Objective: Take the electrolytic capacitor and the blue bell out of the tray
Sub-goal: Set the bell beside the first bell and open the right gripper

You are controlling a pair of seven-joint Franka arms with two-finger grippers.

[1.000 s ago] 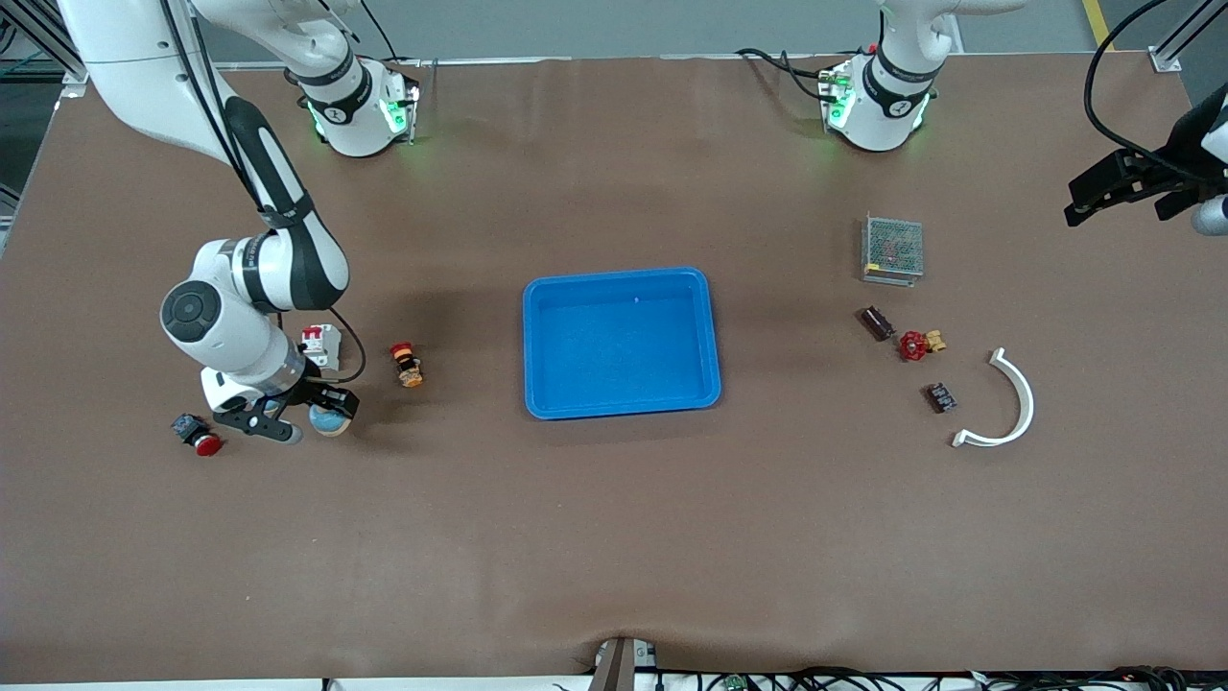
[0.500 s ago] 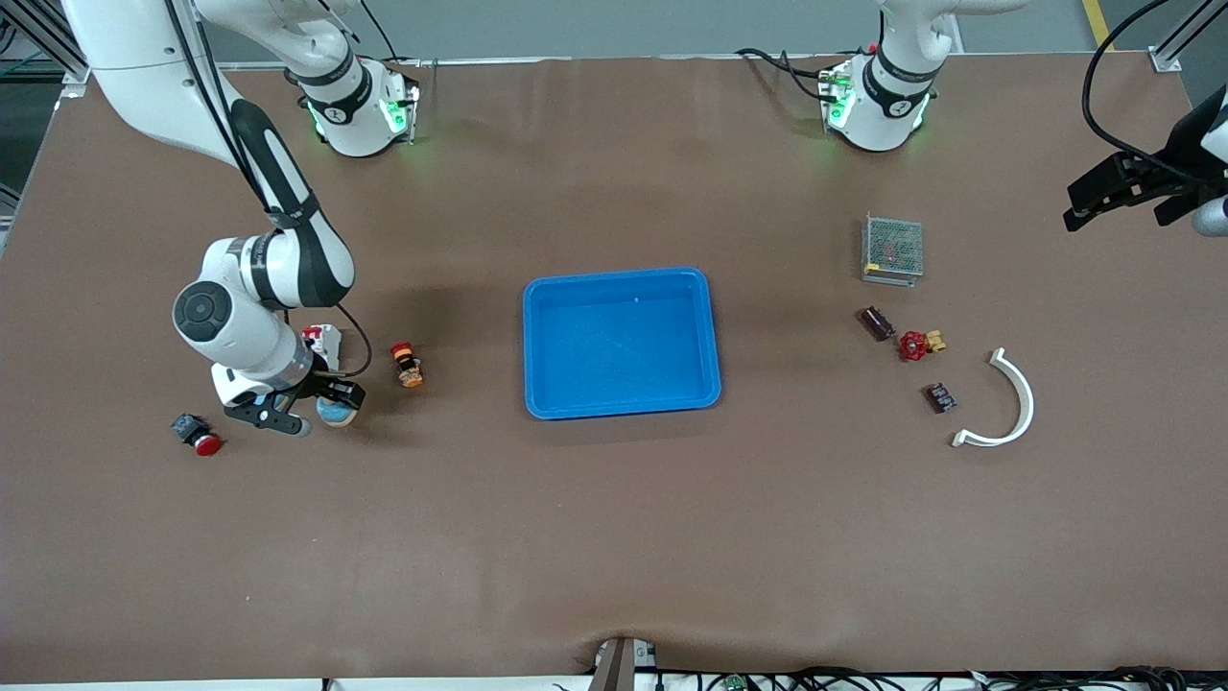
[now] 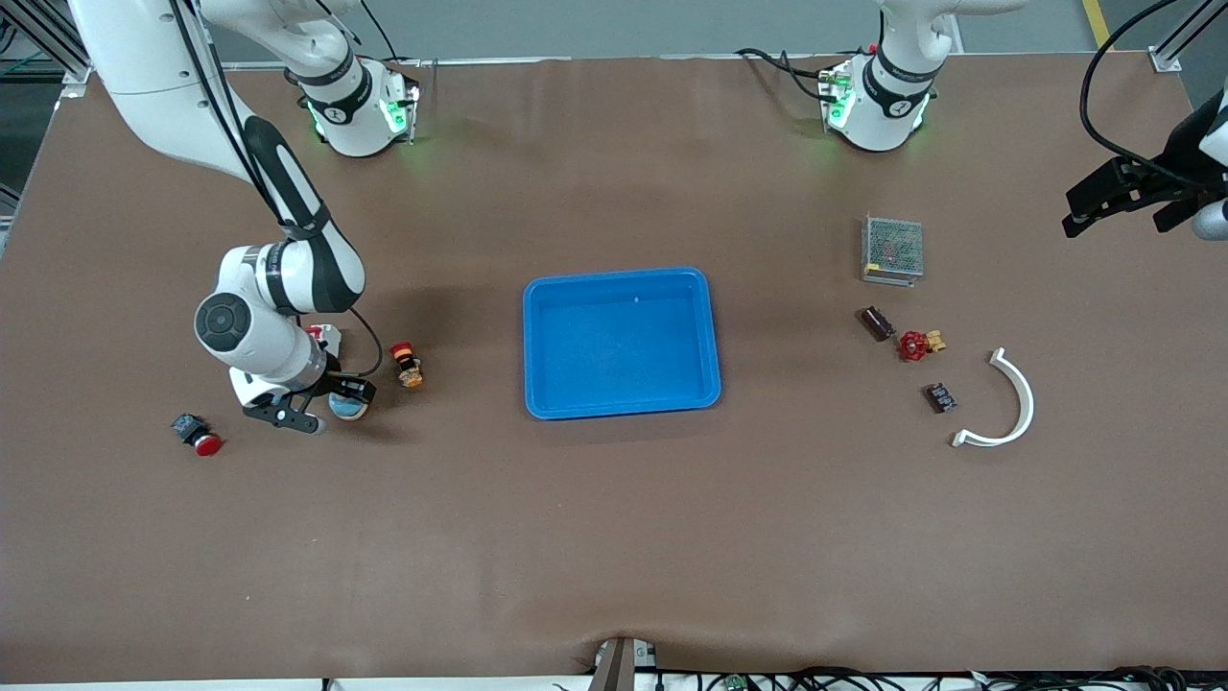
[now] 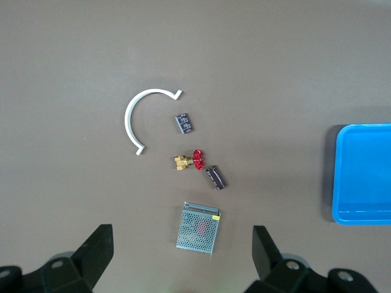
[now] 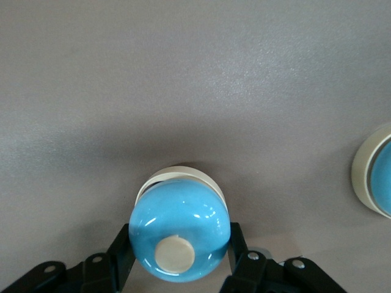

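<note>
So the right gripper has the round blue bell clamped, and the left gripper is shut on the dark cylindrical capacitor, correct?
Only partly. The right gripper does clamp the round blue bell, but the left gripper is open and holds nothing. The left wrist view shows the dark cylindrical capacitor lying on the brown table beside the red-handled brass valve.

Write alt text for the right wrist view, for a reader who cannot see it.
The right gripper is shut on a glossy blue bell with a cream button, its black fingers pressing on either side of the dome. Brown table fills the picture, and at one edge a second blue and cream round shape shows in part.
</note>
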